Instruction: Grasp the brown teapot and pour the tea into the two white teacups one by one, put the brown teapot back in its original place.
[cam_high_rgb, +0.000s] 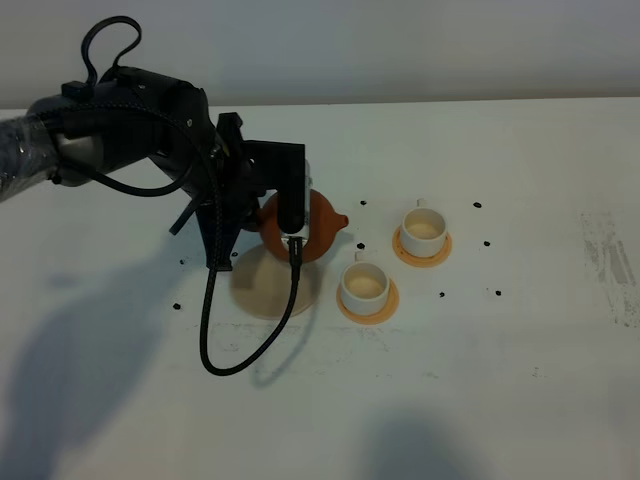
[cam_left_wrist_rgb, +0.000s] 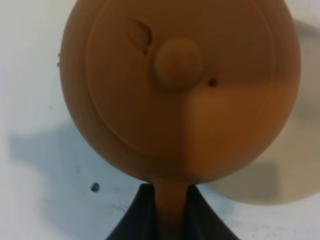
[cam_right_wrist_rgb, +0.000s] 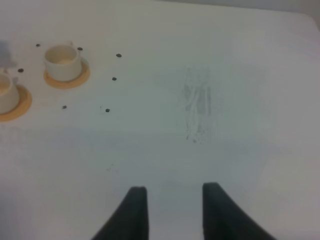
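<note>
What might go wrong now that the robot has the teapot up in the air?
The left end effector pinches only the thin handle, so the teapot might swing or slip.
The near cup and far cup are small, so a pour might miss and wet the table.
They stand close together, so the teapot might bump one.
</note>
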